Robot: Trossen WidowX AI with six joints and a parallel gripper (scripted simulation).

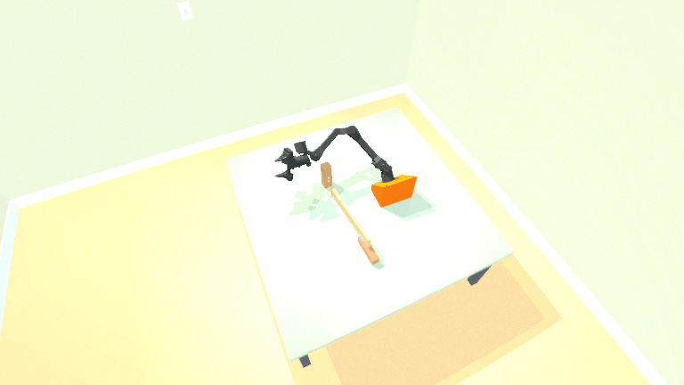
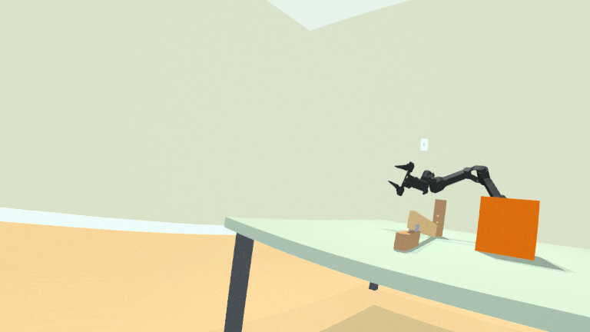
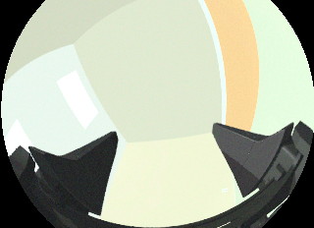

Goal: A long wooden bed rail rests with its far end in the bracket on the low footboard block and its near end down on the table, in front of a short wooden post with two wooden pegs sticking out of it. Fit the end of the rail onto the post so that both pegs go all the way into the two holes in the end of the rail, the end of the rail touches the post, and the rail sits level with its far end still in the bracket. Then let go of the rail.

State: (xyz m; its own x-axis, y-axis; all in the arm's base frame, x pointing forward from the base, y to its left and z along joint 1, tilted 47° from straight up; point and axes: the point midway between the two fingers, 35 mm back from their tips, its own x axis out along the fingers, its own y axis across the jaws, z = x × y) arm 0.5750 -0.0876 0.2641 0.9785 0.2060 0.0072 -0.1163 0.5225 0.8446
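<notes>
Table point(image 1: 322, 280) carries post point(image 1: 325, 174), rail point(image 1: 347, 213), footboard block point(image 1: 369, 251), orange base point(image 1: 394, 189).

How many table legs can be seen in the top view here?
2. One table leg shows under the near left corner of the table, and another table leg under the right corner. Any others are hidden beneath the top.

tan wood is noted on rail point(image 1: 349, 214) and post point(image 1: 326, 174), black on the arm point(image 1: 347, 137), orange on its base point(image 1: 394, 189), pale green-white on the table point(image 1: 443, 239).
</notes>
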